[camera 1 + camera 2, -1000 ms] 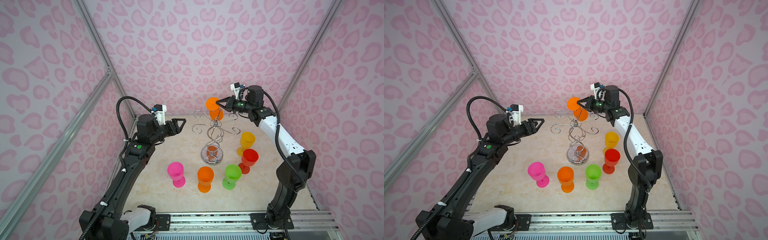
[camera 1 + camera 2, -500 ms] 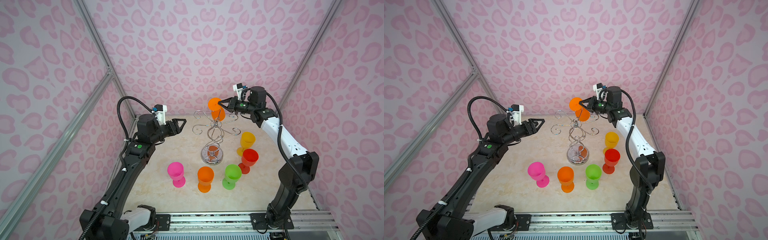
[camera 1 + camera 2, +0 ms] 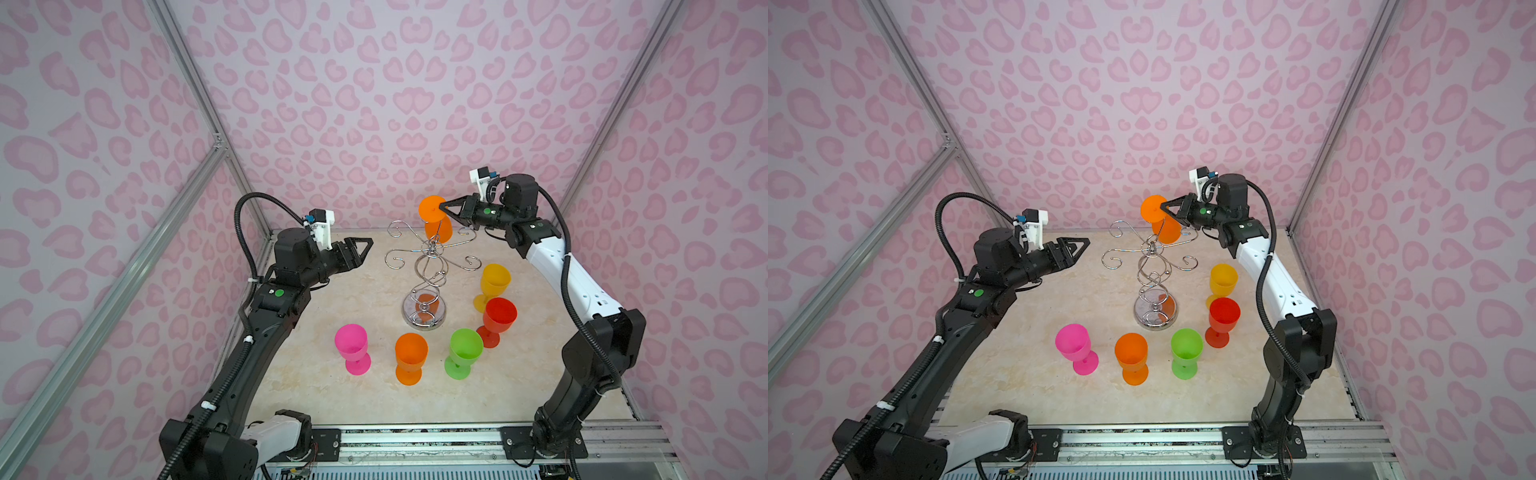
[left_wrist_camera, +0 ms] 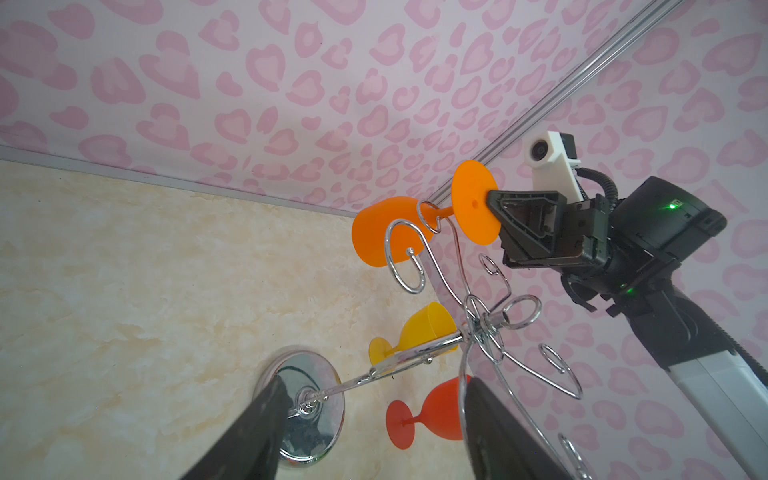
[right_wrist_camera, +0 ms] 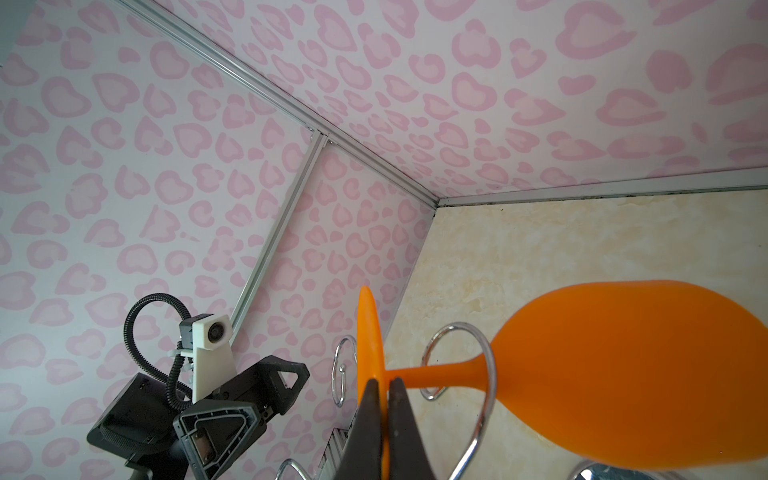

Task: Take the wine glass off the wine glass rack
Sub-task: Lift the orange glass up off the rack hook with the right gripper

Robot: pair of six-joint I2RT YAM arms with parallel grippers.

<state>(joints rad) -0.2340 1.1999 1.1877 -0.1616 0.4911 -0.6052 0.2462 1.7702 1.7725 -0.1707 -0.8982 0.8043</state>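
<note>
Pink booth, marble tabletop (image 3: 332,299), chrome rack (image 3: 430,266).
Hanging orange wine glass (image 3: 436,222): foot pinched by right gripper (image 3: 443,207); left gripper (image 3: 368,243) wide, empty.

Left pincer (image 3: 368,245) agape on a level, raised forearm; right pincer (image 3: 441,206) pinched tight, high and outstretched.

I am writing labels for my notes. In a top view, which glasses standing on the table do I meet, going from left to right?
pink glass → orange glass → green glass → red glass. I leave out the yellow glass: it stands almost straight behind the red one.
</note>
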